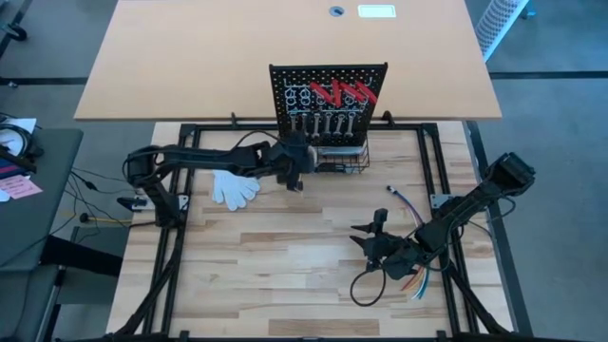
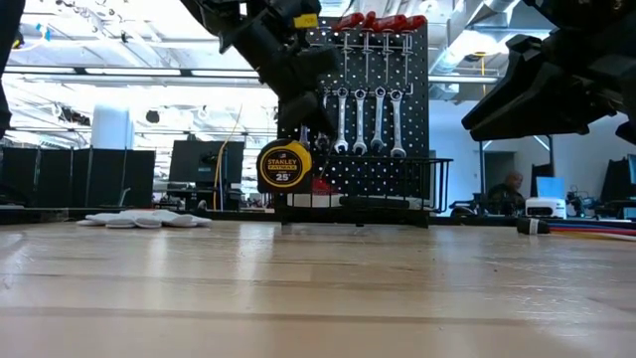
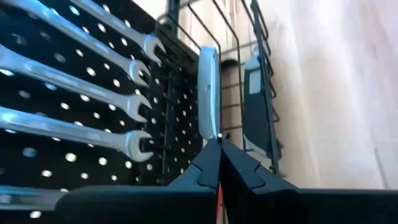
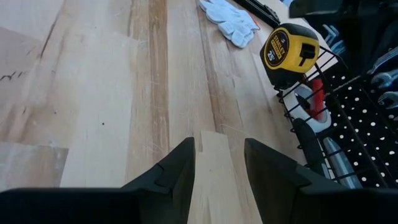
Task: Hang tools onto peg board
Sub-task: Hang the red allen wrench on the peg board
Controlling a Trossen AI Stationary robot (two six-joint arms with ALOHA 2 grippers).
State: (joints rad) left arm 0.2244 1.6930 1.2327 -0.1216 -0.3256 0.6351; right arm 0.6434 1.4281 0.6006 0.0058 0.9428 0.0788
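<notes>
Yellow tape measure [image 2: 285, 165]: "STANLEY", "FATMAX", "25'" on face; no other legible txt.

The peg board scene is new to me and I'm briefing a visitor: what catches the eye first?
The black peg board stands at the table's far middle, with red-handled tools on top and silver wrenches below. A yellow tape measure sits at its wire basket, under the left hand, shut by the basket rim. A white glove lies left.

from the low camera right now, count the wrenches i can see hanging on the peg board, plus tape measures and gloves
wrenches hanging in plain sight: 4
yellow tape measure: 1
white glove: 1
total: 6
</notes>
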